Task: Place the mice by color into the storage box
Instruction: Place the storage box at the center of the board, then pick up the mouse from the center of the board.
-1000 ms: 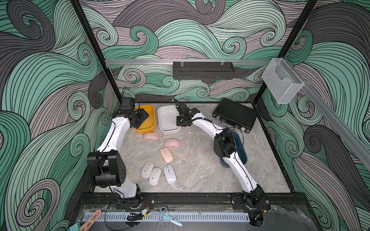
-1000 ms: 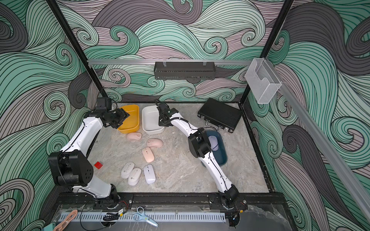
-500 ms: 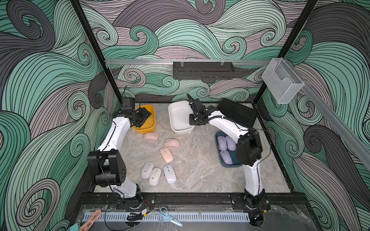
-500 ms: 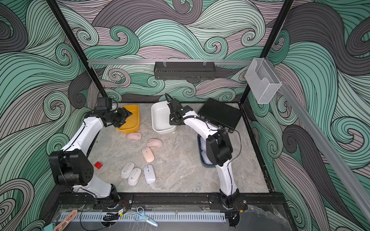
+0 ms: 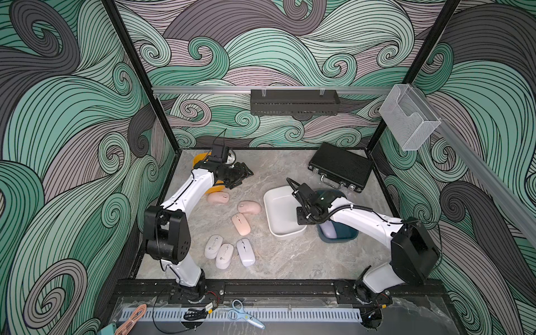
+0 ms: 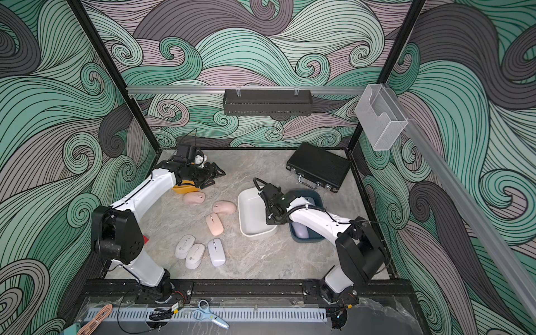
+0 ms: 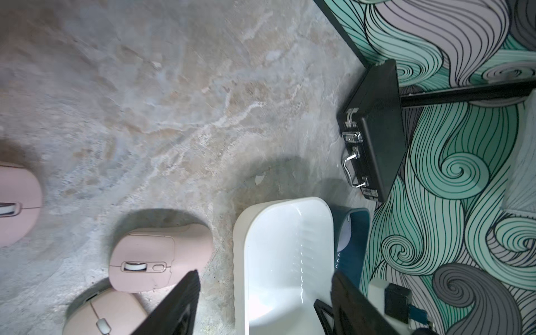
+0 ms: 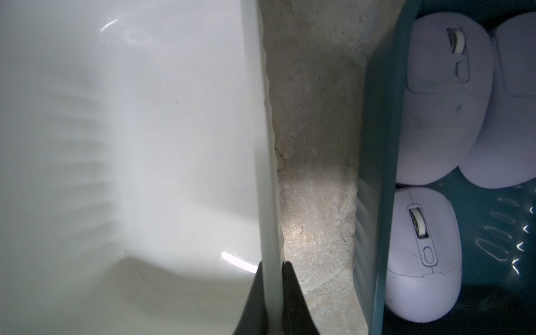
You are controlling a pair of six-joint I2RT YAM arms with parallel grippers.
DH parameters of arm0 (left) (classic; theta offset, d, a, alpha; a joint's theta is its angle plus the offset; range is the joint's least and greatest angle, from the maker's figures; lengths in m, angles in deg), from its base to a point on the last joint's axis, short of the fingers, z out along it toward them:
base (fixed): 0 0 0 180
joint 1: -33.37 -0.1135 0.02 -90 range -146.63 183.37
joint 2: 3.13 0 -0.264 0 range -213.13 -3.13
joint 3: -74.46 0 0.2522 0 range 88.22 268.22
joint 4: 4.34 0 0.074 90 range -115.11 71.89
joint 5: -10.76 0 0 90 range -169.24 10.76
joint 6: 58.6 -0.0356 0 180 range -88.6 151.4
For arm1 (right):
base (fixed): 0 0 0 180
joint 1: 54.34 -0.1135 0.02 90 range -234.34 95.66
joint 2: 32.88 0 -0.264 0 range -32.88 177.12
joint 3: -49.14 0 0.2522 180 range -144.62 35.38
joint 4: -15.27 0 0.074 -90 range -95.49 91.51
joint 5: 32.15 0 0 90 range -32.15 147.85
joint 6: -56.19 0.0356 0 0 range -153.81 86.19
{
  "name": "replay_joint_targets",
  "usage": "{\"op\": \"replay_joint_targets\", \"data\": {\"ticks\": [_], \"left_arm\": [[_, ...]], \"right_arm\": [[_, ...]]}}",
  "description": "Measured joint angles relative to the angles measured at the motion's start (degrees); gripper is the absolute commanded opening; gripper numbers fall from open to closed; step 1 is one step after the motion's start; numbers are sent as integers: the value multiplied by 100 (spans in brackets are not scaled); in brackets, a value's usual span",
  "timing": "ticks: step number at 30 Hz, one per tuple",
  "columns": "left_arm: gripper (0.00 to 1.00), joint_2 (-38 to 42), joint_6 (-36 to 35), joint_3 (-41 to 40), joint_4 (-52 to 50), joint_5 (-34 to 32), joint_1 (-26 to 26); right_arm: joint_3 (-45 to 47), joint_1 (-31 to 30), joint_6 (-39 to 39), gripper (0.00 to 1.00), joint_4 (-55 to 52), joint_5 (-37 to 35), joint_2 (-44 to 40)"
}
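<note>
Three pink mice (image 5: 249, 207) lie mid-table, with three off-white mice (image 5: 224, 255) in a row nearer the front. A teal storage box (image 5: 346, 235) at the right holds three lavender mice (image 8: 423, 266). Right beside it stands an empty white storage box (image 5: 280, 213). My right gripper (image 8: 274, 264) is shut on the rim of this box's wall on the teal box's side, also seen from above (image 5: 301, 224). My left gripper (image 5: 245, 177) hovers open and empty at the back, just past a yellow storage box (image 5: 200, 159) that its arm mostly hides. In the left wrist view the left gripper (image 7: 265, 272) frames the white box.
A black case (image 5: 342, 166) lies at the back right corner. A black shelf (image 5: 294, 101) and a clear holder (image 5: 406, 121) hang on the walls. Scissors (image 5: 243, 314) and cables lie outside the front rail.
The right arm has pulled the white box from the back, beside the yellow box, forward and right to the teal box. The left gripper has swung right, off the yellow box.
</note>
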Motion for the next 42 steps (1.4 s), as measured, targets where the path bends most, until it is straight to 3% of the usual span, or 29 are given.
{"op": "replay_joint_targets", "data": {"ticks": [1,3,7,12,17,20,28,36,42], "left_arm": [[71,0,-15,0,0,-4,35],[71,0,-35,0,-15,-26,59],[71,0,-50,2,-39,-87,57],[71,0,-105,9,-68,-181,57],[72,13,-195,133,-271,-481,22],[72,107,-219,140,-354,-686,-149],[72,278,-212,142,-389,-918,-1318],[72,278,-212,142,-426,-953,-1591],[72,278,-214,142,-428,-942,-1685]], "right_arm": [[72,-28,63,0,11,-17,-46],[205,-76,208,19,55,-46,-133],[378,-155,402,31,52,-46,-256],[313,-210,439,33,-186,-201,-332],[-321,-227,125,48,-507,-334,-463],[-938,-310,-549,57,-415,-142,-299],[-2793,-634,-2730,83,-7,452,1469],[-4177,-662,-4076,89,92,1207,3265],[-5178,-660,-4548,91,-168,1652,4382]]}}
